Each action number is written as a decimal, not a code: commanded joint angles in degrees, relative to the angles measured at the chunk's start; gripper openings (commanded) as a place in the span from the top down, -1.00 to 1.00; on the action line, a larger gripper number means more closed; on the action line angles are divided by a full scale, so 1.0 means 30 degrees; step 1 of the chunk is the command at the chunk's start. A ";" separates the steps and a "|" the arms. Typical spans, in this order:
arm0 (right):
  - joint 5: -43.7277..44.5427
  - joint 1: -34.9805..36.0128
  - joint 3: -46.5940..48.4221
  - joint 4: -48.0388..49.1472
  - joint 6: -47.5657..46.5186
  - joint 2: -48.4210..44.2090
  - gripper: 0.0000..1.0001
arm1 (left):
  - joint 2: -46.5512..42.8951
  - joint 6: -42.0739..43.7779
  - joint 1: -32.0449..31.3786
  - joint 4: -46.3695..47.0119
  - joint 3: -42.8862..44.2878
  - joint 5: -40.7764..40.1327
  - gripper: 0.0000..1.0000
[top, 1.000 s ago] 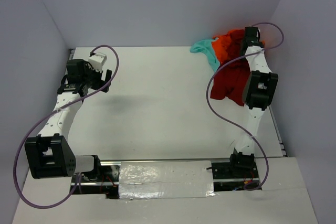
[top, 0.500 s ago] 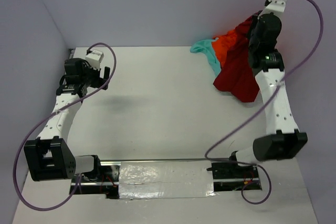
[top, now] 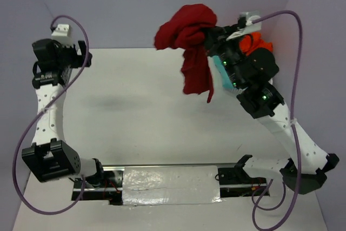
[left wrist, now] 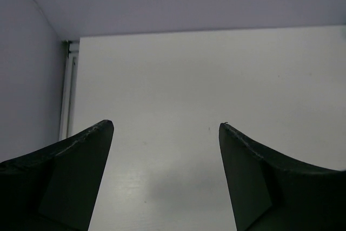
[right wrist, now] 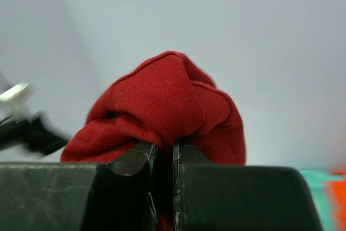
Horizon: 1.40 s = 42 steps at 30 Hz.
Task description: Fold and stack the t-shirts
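Observation:
My right gripper (top: 207,32) is raised above the back of the table and is shut on the dark red t-shirt (top: 190,44). The shirt bunches at the grip and hangs down in a loose fold. In the right wrist view the red cloth (right wrist: 167,101) bulges over the closed gripper (right wrist: 165,150). Behind the right arm at the back right lie an orange t-shirt (top: 255,41) and a strip of mint-aqua t-shirt (top: 218,72), both mostly hidden. My left gripper (top: 84,59) is lifted at the far left and stands open with nothing between its fingers (left wrist: 81,177).
The white table (top: 140,117) spreads between the arms, with a metal rail along its left edge (left wrist: 67,96). Lilac walls close in the back and both sides. My right arm's forearm (top: 281,128) slants across the right side.
My right arm has lifted the dark red t-shirt off the heap at the back right and swung it up and leftward. My left arm has risen and shifted left.

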 commanded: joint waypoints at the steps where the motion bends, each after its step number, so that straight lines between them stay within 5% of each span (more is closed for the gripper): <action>1: -0.0708 0.1169 -0.0377 0.1684 0.3868 0.2500 1.00 | 0.2150 -0.0129 0.0179 -0.2656 0.4241 0.1241 -0.82; 5: -0.1211 0.1113 0.1787 -0.0599 0.7274 0.8667 1.00 | 0.6775 0.1888 0.0237 -0.7143 1.1296 0.1680 -0.70; 7: -0.1326 0.0793 0.4157 -0.3077 0.8357 1.1050 0.96 | 0.7312 0.2068 0.0208 -0.7267 1.1956 0.1915 -0.69; 8: -0.2662 -0.0021 0.5267 -0.4197 0.8911 1.3528 0.49 | 0.7488 0.2156 0.0237 -0.7092 1.1871 0.1974 -0.69; 10: -0.6925 -0.1451 0.8520 -0.7274 1.0524 1.5914 -0.08 | 0.7578 0.2679 0.0121 -0.7263 1.1608 0.2237 -0.65; 14: -1.0346 -0.2952 1.0120 -0.9481 1.0764 1.9148 -0.60 | 0.7317 0.5811 -0.2009 -0.9774 0.9713 0.0981 -0.60; 16: -1.0031 -0.3222 0.8510 -0.8314 0.9682 1.8537 -0.60 | 0.6819 0.7979 -0.3155 -1.0806 0.8070 0.0190 -0.60; 18: -0.9532 -0.3486 0.5844 -0.6796 0.9037 1.7248 -0.38 | 0.5853 0.8978 -0.4826 -1.2096 0.5026 -0.0221 -0.56; 19: -0.9473 -0.3574 0.5255 -0.6380 0.8570 1.6752 0.21 | 0.5240 0.9447 -0.6049 -1.2390 0.2956 -0.0397 -0.53; 21: -0.9792 -0.3749 0.4342 -0.5822 0.8099 1.6775 0.67 | 0.4680 0.9831 -0.7314 -1.3123 0.1040 -0.0515 -0.50; 23: -1.1162 -0.3750 0.5213 -0.5819 0.7425 1.7738 0.55 | 0.4239 1.0095 -0.9802 -1.3359 -0.1161 -0.1010 -0.54; 24: -1.1781 -0.3721 0.5771 -0.5877 0.7365 1.8178 0.17 | 0.4180 1.0009 -1.0565 -1.3156 -0.1747 -0.1275 -0.60; 27: -1.3800 -0.3313 0.8289 -0.5702 0.8006 2.0549 -0.20 | 0.4063 1.0066 -1.2854 -1.1291 -0.3535 -0.2475 -0.73; 30: -1.5003 -0.3019 1.1422 -0.5819 0.9236 2.4086 -0.42 | 0.3160 1.1290 -1.4260 -0.8629 -0.5785 -0.2888 -0.89; 37: -1.5624 -0.2346 1.5702 -0.4239 1.1641 2.7935 -0.57 | 0.4352 1.3585 -1.6169 -0.3053 -0.9252 -0.5526 -0.91; 40: -1.5160 -0.1761 1.5886 -0.3682 1.1846 2.8611 -0.46 | 0.5379 1.2326 -1.6198 -0.2025 -0.8844 -0.5526 -0.65; 42: -1.4573 -0.1699 1.4780 -0.3039 1.2428 2.8350 -0.25 | 0.5673 1.1651 -1.6198 -0.1905 -0.8435 -0.5526 -0.28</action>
